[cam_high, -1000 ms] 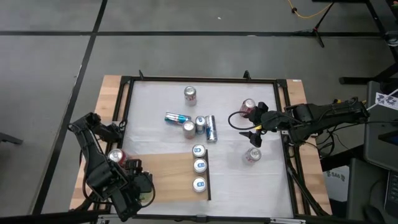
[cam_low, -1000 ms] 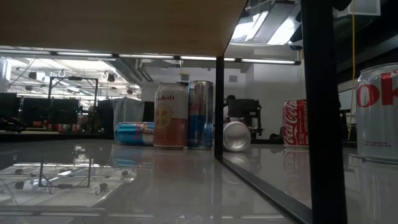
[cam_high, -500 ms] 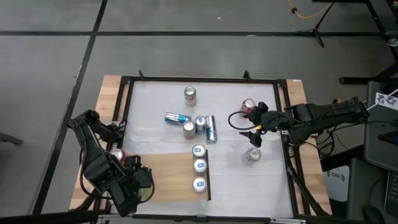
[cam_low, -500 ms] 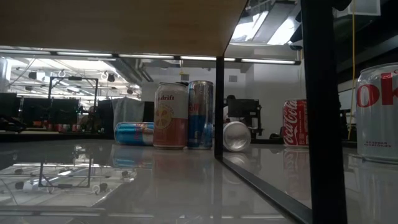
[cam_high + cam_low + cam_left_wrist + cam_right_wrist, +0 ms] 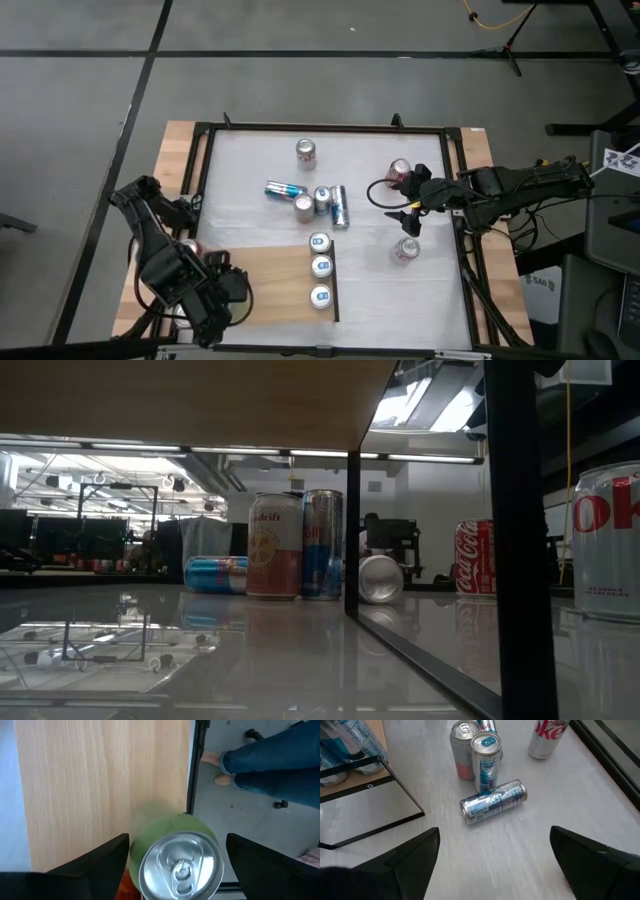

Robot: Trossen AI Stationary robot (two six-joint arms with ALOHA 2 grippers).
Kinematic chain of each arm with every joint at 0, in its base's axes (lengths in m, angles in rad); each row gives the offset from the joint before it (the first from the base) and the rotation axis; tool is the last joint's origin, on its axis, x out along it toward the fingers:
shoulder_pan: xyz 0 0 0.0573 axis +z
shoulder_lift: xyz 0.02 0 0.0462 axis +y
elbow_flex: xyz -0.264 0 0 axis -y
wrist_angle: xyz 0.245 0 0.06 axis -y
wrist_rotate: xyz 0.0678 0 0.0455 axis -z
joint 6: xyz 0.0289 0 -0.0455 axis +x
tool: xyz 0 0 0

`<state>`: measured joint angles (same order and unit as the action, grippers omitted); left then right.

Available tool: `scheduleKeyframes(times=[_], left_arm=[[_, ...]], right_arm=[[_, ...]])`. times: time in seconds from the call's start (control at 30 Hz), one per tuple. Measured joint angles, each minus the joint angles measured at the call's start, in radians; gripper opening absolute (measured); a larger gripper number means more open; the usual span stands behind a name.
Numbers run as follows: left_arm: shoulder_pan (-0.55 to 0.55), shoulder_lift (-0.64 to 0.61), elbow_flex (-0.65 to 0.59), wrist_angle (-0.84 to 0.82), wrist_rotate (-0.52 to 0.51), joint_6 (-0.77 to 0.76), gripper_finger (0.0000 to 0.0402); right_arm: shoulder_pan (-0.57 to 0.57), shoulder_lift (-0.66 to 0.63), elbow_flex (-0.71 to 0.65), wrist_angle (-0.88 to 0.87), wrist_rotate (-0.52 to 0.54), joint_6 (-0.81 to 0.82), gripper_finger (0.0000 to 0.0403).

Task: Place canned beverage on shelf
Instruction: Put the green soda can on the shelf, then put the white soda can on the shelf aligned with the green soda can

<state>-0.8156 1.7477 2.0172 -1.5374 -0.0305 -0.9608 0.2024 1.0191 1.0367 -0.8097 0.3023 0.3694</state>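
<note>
Wood-grain shelf (image 5: 270,275), flat and pale, lies beneath my left hand (image 5: 175,870), which grips an upright silver-topped green can (image 5: 181,865) at its outer edge, while my right hand (image 5: 408,212) hangs open over the glossy white surface (image 5: 380,290).

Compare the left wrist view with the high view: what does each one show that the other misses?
Left wrist only: a can between the left gripper's fingers, with a person's legs beyond the table. High only: the right gripper open over the table, three cans lined on the shelf, loose cans on the white surface. Both: the shelf.
</note>
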Motion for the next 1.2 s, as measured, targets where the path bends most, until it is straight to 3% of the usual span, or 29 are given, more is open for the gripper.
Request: scheduleKeyframes(times=[0.6,0.9,1.03,1.2], left_arm=[[0.097,-0.069,0.000,0.037,-0.004,0.053,0.0322],[0.277,-0.079,0.001,0.038,-0.044,0.482,0.0322],[0.410,-0.079,0.001,0.038,-0.104,0.705,0.0322],[0.597,-0.079,0.001,0.075,-0.099,0.989,0.0322]], right_arm=[[0.000,0.000,0.000,0.000,0.000,0.000,0.0367],[0.000,0.000,0.000,0.000,0.000,0.000,0.0367],[0.000,0.000,0.000,0.000,0.000,0.000,0.0367],[0.000,0.000,0.000,-0.001,0.000,0.000,0.0367]])
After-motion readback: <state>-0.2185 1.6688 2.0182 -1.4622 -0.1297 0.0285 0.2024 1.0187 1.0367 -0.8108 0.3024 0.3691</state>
